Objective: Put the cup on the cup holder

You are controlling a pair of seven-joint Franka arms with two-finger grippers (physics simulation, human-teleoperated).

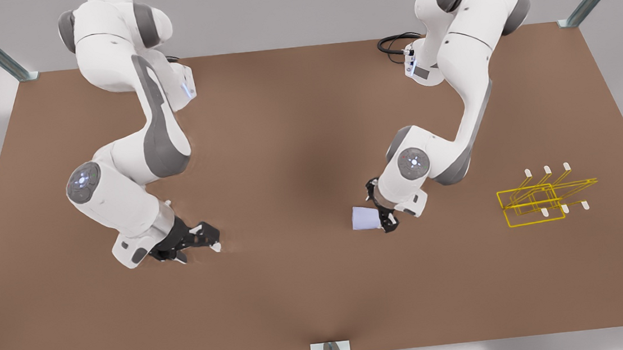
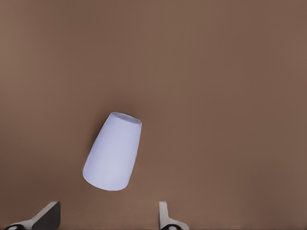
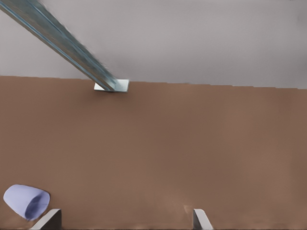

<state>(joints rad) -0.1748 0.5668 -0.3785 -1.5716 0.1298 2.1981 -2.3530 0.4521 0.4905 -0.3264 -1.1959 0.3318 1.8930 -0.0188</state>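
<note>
The cup (image 1: 365, 217) is seen lying on its side on the brown bench (image 1: 310, 288), just beside the left gripper (image 1: 385, 213), whose fingers (image 2: 165, 218) are spread, cut off at the frame edge and grasping nothing. The cup holder (image 1: 542, 199) stands well apart toward the front view's right. The right gripper (image 1: 209, 240) waits near the front view's left, released; its fingertips are only partly seen.
</note>
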